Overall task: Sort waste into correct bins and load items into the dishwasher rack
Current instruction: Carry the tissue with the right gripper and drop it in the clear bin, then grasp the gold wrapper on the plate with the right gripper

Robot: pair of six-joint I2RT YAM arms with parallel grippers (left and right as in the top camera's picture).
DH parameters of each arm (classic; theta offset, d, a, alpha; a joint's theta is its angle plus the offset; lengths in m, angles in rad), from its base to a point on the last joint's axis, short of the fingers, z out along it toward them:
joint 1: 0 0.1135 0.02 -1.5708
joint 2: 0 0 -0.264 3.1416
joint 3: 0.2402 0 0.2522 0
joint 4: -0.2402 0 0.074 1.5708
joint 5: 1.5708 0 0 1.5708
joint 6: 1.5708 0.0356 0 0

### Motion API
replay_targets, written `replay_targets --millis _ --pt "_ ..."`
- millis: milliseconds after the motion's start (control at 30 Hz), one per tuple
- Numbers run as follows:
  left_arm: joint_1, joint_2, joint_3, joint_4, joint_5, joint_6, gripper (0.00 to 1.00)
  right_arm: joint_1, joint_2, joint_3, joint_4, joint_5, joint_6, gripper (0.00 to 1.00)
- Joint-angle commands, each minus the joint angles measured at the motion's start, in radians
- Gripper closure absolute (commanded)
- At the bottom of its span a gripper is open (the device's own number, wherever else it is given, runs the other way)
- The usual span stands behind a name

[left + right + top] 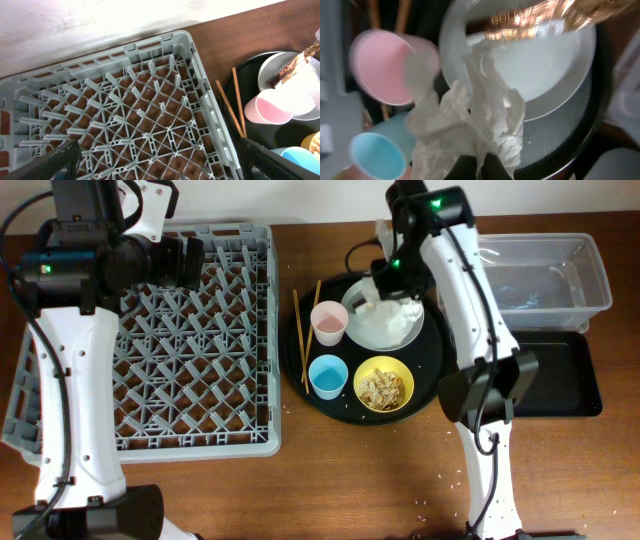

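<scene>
Right wrist shows right pincer (477, 172) clamped on napkin (485, 115); overhead shows it too. Left pincer (160, 167) apart over rack (150, 125).

White napkin (490, 115), pink cup (328, 322), yellow bowl (360, 378), grey lattice rack (262, 330).

Left arm (65, 380) has jaws spread wide; right arm (465, 290), jaws pinched.

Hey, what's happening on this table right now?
Two robot arms are clearing up after a meal. The right hand pinches a crumpled white napkin over the plate on the round black tray. The left hand hovers open over the grey dishwasher rack, which holds nothing yet. The pink cup, blue cup, yellow bowl of scraps and chopsticks all sit on the tray.
</scene>
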Motion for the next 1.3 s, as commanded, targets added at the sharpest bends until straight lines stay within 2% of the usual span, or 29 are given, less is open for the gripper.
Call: replay_targets --millis 0,100,233,467,500,533,567,600,633,667,800,933,1000,1100,1200,1267 --pt "0.003 0.002 0.024 0.002 0.018 -0.014 0.01 -0.054 0.003 0.147 0.009 0.029 0.068 0.96" --pt "0.003 0.002 0.024 0.002 0.018 -0.014 0.01 -0.138 0.003 0.202 0.068 0.1 0.12 0.96" --pt "0.003 0.002 0.024 0.002 0.018 -0.014 0.01 -0.251 0.006 0.188 0.126 0.237 0.212 0.96" --pt "0.003 0.002 0.024 0.002 0.018 -0.014 0.01 -0.405 0.062 0.119 0.239 0.192 0.236 0.94" --pt "0.003 0.002 0.024 0.002 0.018 -0.014 0.01 -0.413 0.068 0.095 0.257 0.175 0.237 0.89" --pt "0.003 0.002 0.024 0.002 0.018 -0.014 0.01 -0.418 0.07 0.071 0.276 0.155 0.237 0.79" --pt "0.003 0.002 0.024 0.002 0.018 -0.014 0.01 -0.42 0.071 0.048 0.291 0.135 0.237 0.66" --pt "0.003 0.002 0.024 0.002 0.018 -0.014 0.01 -0.42 0.071 0.038 0.296 0.121 0.236 0.43" --pt "0.003 0.002 0.024 0.002 0.018 -0.014 0.01 -0.42 0.071 0.029 0.298 0.09 0.236 0.3" --pt "0.003 0.002 0.024 0.002 0.018 -0.014 0.01 -0.419 0.071 0.029 0.298 0.072 0.231 0.28" --pt "0.003 0.002 0.024 0.002 0.018 -0.014 0.01 -0.417 0.043 0.074 0.289 -0.12 0.154 0.27" --pt "0.003 0.002 0.024 0.002 0.018 -0.014 0.01 -0.372 -0.008 0.114 0.283 -0.202 0.207 0.28" --pt "0.003 0.002 0.024 0.002 0.018 -0.014 0.01 -0.323 -0.016 0.115 0.281 -0.189 0.243 0.33" --pt "0.003 0.002 0.024 0.002 0.018 -0.014 0.01 -0.213 -0.011 0.096 0.275 -0.048 0.414 0.34" --pt "0.003 0.002 0.024 0.002 0.018 -0.014 0.01 -0.062 0.005 0.034 0.28 0.225 0.636 0.38" --pt "0.003 0.002 0.024 0.002 0.018 -0.014 0.01 -0.002 0.013 -0.012 0.293 0.325 0.714 0.38"
